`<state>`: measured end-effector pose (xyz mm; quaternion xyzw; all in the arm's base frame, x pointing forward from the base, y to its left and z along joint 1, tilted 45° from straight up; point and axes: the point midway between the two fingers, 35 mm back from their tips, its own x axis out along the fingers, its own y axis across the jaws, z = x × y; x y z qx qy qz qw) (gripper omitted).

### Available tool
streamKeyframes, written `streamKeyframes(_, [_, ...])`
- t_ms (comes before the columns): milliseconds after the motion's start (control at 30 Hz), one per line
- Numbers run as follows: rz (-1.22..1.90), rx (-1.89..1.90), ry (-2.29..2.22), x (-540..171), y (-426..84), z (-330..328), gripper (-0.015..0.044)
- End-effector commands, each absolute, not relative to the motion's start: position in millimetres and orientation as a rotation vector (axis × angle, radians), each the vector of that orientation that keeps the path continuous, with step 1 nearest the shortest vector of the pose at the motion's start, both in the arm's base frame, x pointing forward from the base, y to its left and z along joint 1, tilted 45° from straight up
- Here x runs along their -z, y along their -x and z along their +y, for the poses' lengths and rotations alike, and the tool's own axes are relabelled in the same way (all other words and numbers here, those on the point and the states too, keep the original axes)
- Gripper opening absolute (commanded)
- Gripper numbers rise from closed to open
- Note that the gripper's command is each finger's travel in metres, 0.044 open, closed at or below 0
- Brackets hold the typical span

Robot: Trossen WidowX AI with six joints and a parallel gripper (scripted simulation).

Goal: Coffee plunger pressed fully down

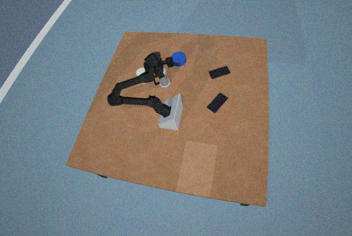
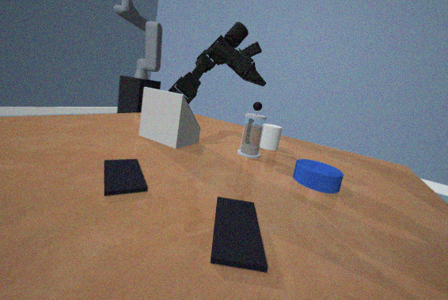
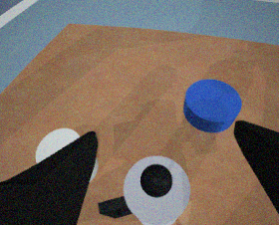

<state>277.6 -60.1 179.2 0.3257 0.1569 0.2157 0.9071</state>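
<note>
The coffee press (image 1: 164,81) (image 2: 252,136) (image 3: 137,196) stands upright, a clear cylinder with a pale lid and base and a dark handle. Its round black plunger knob (image 2: 257,106) (image 3: 156,180) sits a little above the lid, with a short bit of thin rod showing between them in the exterior view. My gripper (image 2: 264,83) (image 3: 165,132) is open and empty. Its fingertips are above the knob, not touching it. In the wrist view the fingers stand wide apart, with the knob low between them. In the top view the arm hides the knob.
A white cylinder (image 1: 140,71) (image 2: 271,137) (image 3: 56,144) stands close beside the press. A blue disc (image 1: 178,58) (image 2: 317,176) (image 3: 212,102) lies nearby. A white wedge block (image 1: 176,113) (image 2: 160,116) is by the arm's base. Two flat black slabs (image 1: 219,72) (image 2: 238,233) lie farther off.
</note>
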Motion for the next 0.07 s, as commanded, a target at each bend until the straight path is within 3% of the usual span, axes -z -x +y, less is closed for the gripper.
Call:
streamKeyframes(0, [0.315, -0.458, -0.667, -187.5, -270.9, -60.8, 0.044])
streamKeyframes(33, [0.315, -0.458, -0.667, -187.2, -270.9, -60.7, 0.044])
